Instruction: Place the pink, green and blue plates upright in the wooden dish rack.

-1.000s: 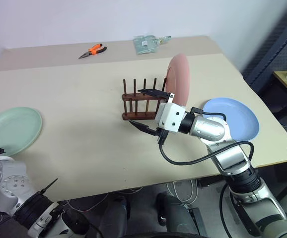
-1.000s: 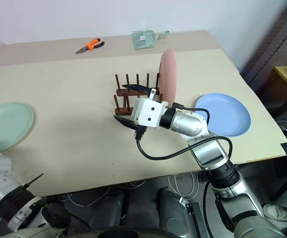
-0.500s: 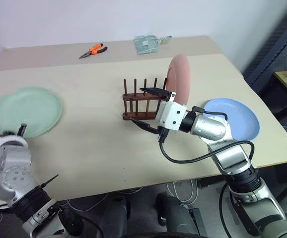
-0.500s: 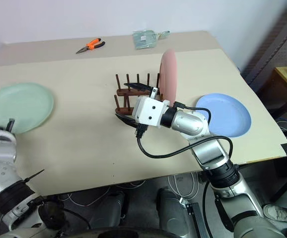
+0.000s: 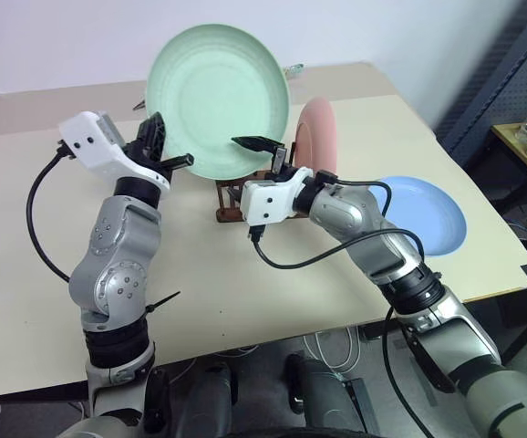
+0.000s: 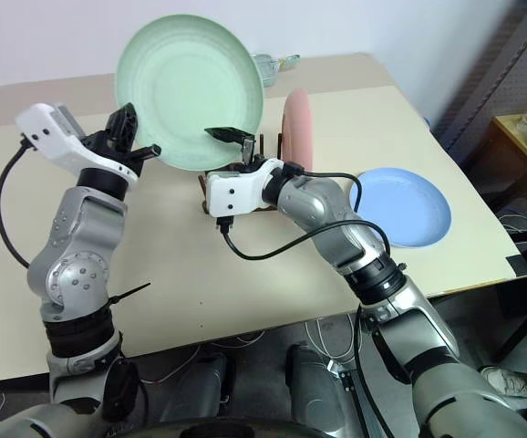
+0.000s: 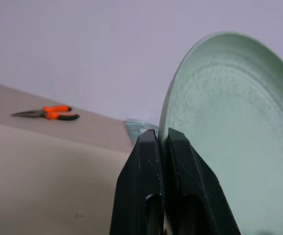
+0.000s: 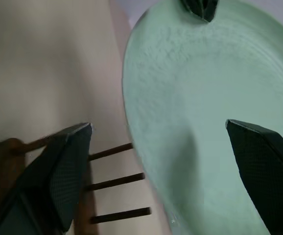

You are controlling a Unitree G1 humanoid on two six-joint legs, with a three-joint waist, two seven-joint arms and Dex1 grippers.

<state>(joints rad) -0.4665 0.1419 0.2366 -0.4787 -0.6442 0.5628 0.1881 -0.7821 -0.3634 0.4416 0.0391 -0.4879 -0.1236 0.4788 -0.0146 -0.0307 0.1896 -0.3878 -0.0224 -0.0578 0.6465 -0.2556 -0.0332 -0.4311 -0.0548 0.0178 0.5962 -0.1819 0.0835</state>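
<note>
I've just swung the green plate (image 5: 216, 99) up off the surface (image 5: 54, 274), left gripper (image 5: 161, 155) clamped on its rim, above the wooden dish rack (image 5: 230, 199) beside the racked pink plate (image 5: 318, 137), right gripper (image 5: 253, 187) jaws open to receive it.

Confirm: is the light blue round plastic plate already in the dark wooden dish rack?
No, the light blue plate lies flat on the table, beside the rack.
</note>
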